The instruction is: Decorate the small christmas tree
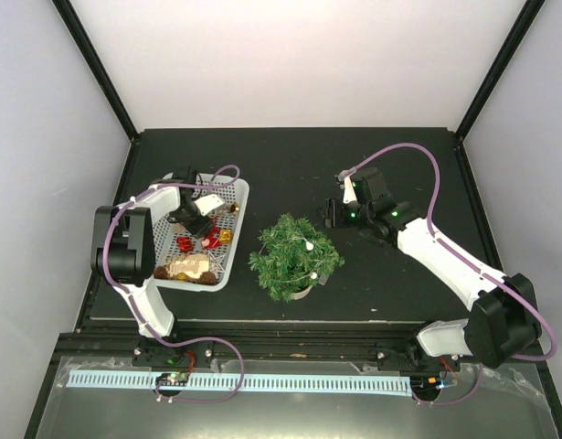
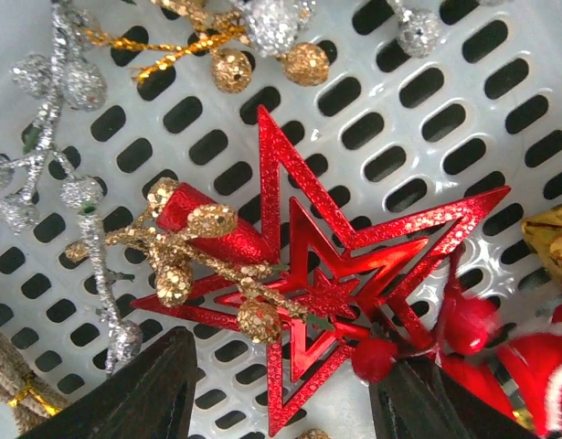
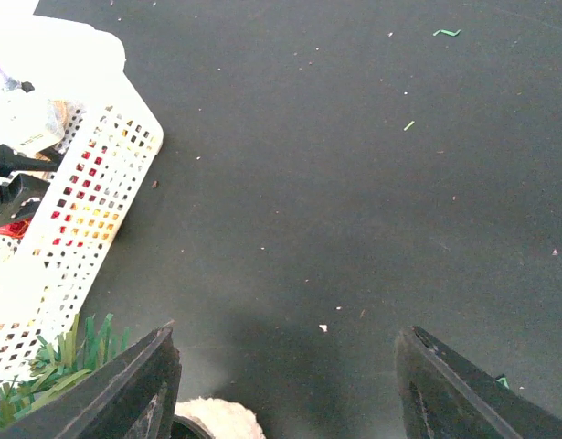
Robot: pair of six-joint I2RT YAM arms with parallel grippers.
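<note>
Your left gripper [image 2: 285, 375] hangs wide and empty, fingers straddling the flat red star [image 2: 326, 274] in the white perforated basket [image 1: 237, 194]. The small christmas tree [image 1: 294, 256] stands just right of the basket. The right gripper [image 3: 285, 352], also wide and empty, is nearer the tree.

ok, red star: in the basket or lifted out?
In. The red star lies on the perforated floor of the white basket, under a gold glitter sprig; the left fingers stand apart either side, not gripping.

We've got the basket [image 1: 233, 194] on the table's [image 1: 290, 165] left w/ a star ornament [image 2: 326, 274] in it, left gripper [image 1: 196, 226] above it, small christmas tree [image 1: 294, 256] just right of it, right gripper [image 1: 335, 212] behind-right of tree.
</note>
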